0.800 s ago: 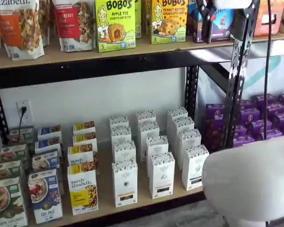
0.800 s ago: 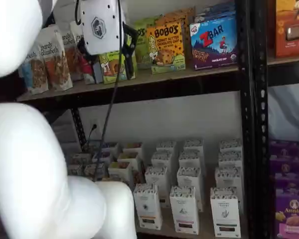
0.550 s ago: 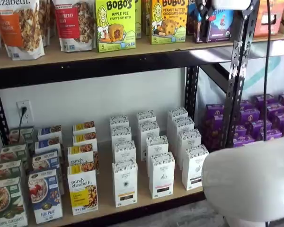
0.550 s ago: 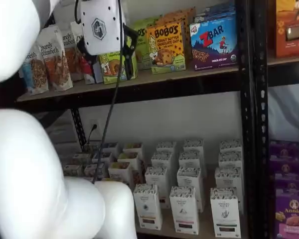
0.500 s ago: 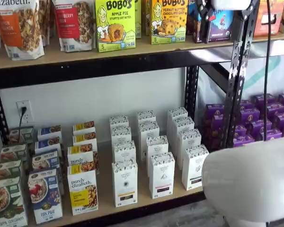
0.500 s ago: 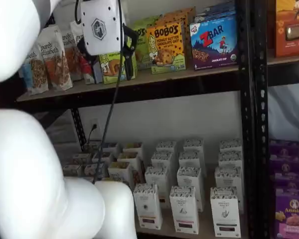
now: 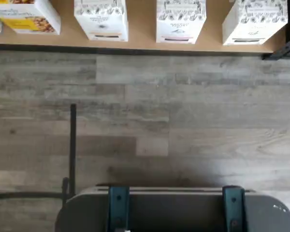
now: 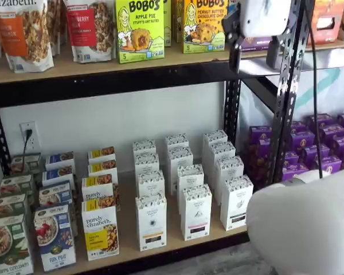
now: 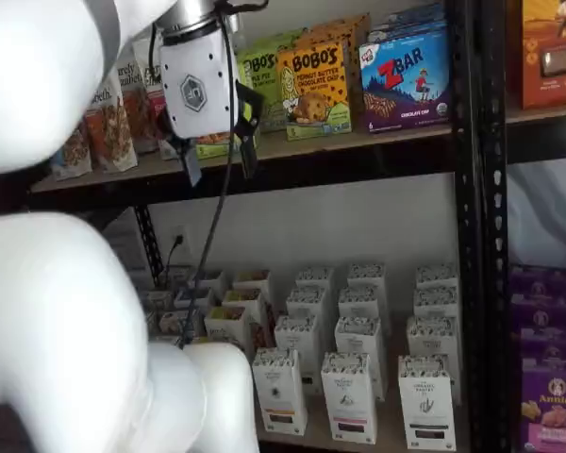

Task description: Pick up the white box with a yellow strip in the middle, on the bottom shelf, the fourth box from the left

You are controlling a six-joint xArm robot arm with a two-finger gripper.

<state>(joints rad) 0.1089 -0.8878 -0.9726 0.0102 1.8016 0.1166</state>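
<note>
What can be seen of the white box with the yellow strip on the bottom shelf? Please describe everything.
The white box is a tall, narrow carton that looks like cardboard. It has a dark speckled pattern on top, a small round logo, and a yellowish-brown strip low on its front. It stands upright and closed at the front of its row on the bottom shelf. A similar carton stands beside it with a gap between them. Nothing is seen touching it except the shelf.

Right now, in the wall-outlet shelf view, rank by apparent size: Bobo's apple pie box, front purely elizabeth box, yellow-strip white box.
1. Bobo's apple pie box
2. purely elizabeth box and white box: alike, unranked.
</note>
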